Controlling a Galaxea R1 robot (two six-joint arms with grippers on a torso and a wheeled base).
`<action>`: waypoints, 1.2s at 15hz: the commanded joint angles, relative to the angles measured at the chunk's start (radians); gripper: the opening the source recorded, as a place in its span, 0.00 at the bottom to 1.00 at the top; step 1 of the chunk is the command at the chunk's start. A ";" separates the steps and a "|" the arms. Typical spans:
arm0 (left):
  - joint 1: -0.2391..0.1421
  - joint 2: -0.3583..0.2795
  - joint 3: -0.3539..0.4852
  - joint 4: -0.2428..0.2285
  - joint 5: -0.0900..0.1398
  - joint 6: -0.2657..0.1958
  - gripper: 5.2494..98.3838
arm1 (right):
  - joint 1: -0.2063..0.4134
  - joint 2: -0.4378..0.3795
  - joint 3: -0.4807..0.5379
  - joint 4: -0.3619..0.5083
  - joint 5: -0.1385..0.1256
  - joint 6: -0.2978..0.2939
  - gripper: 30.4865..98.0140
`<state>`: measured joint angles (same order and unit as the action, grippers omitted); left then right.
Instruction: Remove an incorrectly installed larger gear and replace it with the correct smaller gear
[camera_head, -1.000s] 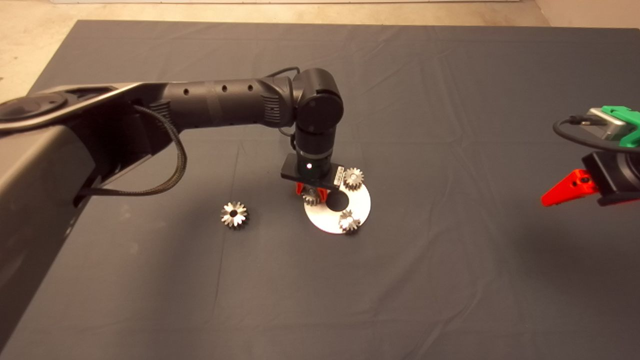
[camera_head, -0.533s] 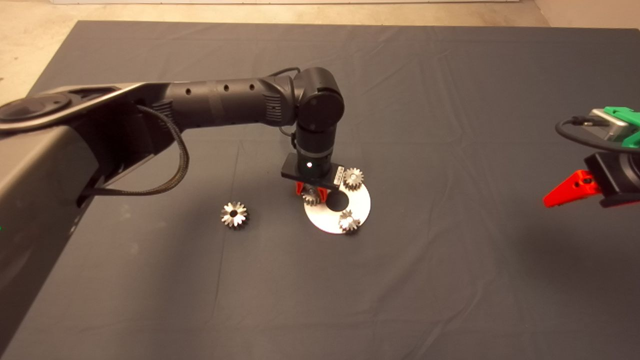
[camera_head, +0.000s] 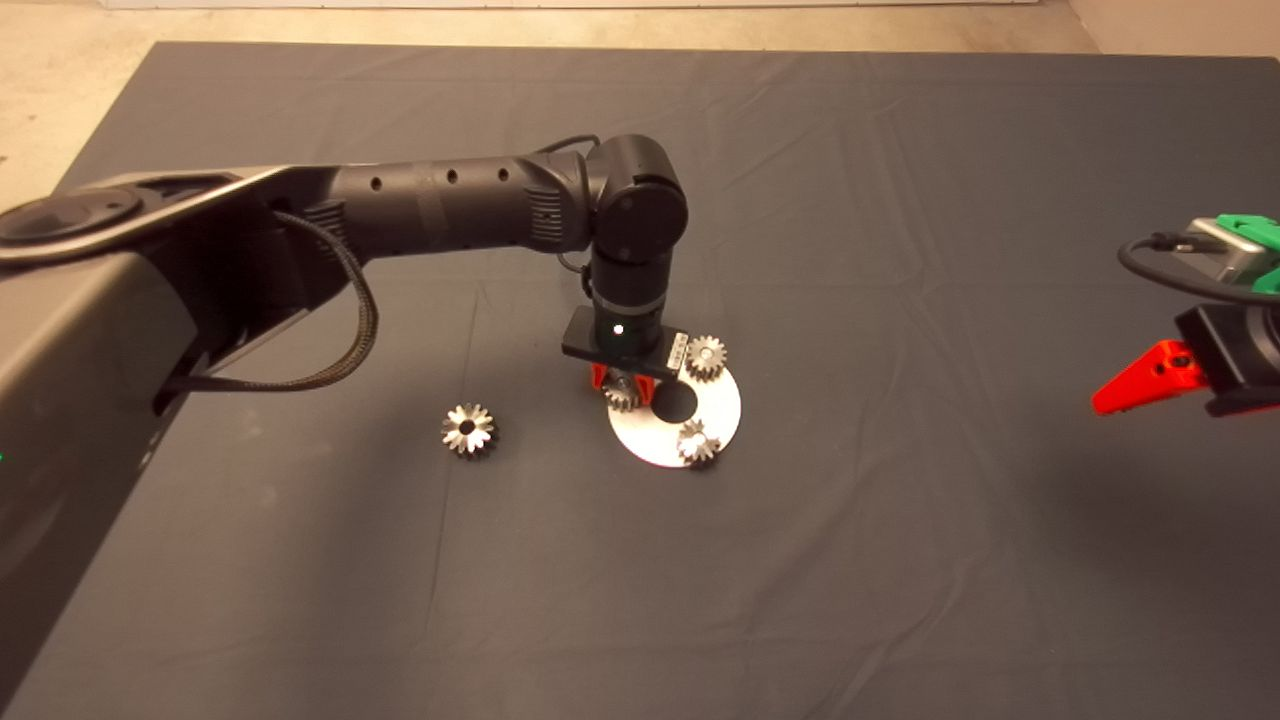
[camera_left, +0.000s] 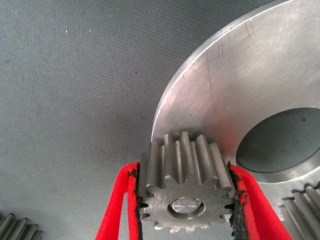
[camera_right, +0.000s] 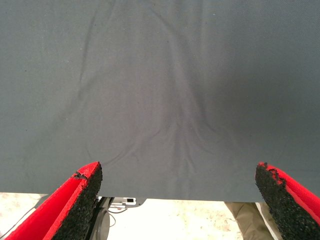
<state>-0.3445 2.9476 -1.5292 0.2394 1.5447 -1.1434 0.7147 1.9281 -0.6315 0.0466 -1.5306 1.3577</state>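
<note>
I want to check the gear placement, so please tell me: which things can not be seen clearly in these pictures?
- Head view: the left gripper and its wrist cover most of the smaller gear.
- Left wrist view: whether that gear sits fully down on the round plate; its body hides its underside.
- Left wrist view: two neighbouring gears, cut off by the edges.

L arm (camera_head: 430, 205) spans upper left to plate (camera_head: 722, 412) at centre; big gear (camera_head: 468, 430) lower left of it. Mat (camera_head: 900, 560) btm & right: open.

black arm (camera_head: 450, 205) (braided cable (camera_head: 345, 330)), red fingers (camera_left: 115, 210) with black pads.
</note>
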 joint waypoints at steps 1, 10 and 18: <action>-0.010 -0.003 0.028 -0.009 0.113 -0.007 0.25 | 0.017 -0.004 0.003 0.024 0.000 0.003 0.75; -0.113 -0.031 0.065 -0.022 0.113 -0.047 0.34 | 0.017 -0.004 0.009 0.025 0.001 -0.002 0.75; -0.221 -0.107 0.188 -0.081 0.113 -0.094 0.49 | 0.014 -0.005 0.013 0.026 0.001 -0.002 0.75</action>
<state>-0.4727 2.8875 -1.4470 0.2160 1.5253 -1.1968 0.7134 1.9281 -0.6245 0.0462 -1.5302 1.3574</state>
